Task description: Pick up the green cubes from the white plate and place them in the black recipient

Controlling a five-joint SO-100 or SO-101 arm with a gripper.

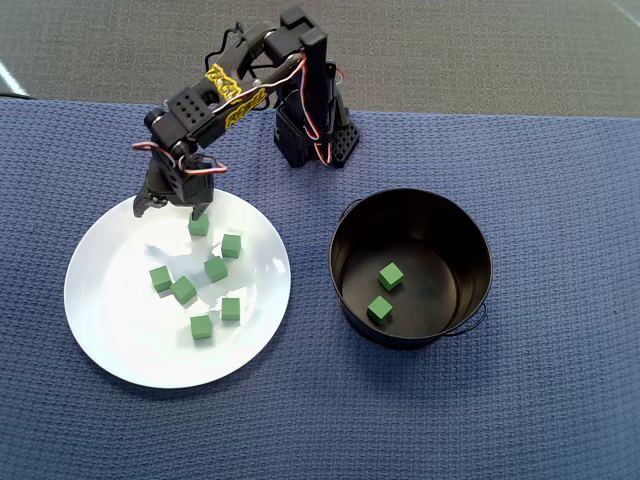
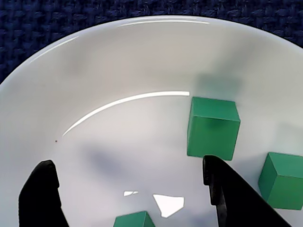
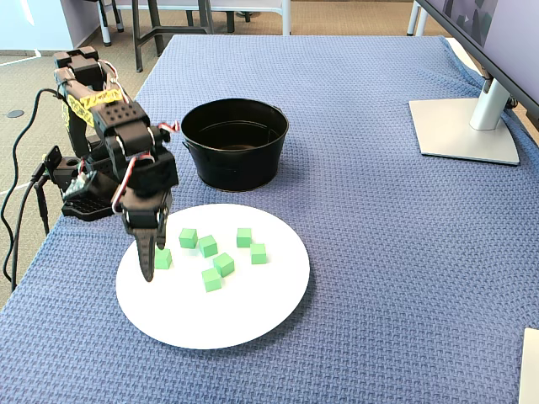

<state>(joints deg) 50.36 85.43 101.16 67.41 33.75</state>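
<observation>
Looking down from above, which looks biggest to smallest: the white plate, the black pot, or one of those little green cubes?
In the overhead view:
1. The round glossy white plate, widest.
2. The round black metal pot, somewhat narrower.
3. Any small green cube, far smaller; the cubes look alike.

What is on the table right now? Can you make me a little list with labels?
arm: black robot arm reaching down over the plate
pincer: open, empty, low over the plate's far edge in the overhead view
white plate: on the blue cloth, left in the overhead view
green cubes on plate: seven, scattered
nearest cube: beside one pincer finger, not gripped
black pot: right of the plate, apart from it
cubes in pot: two
</observation>
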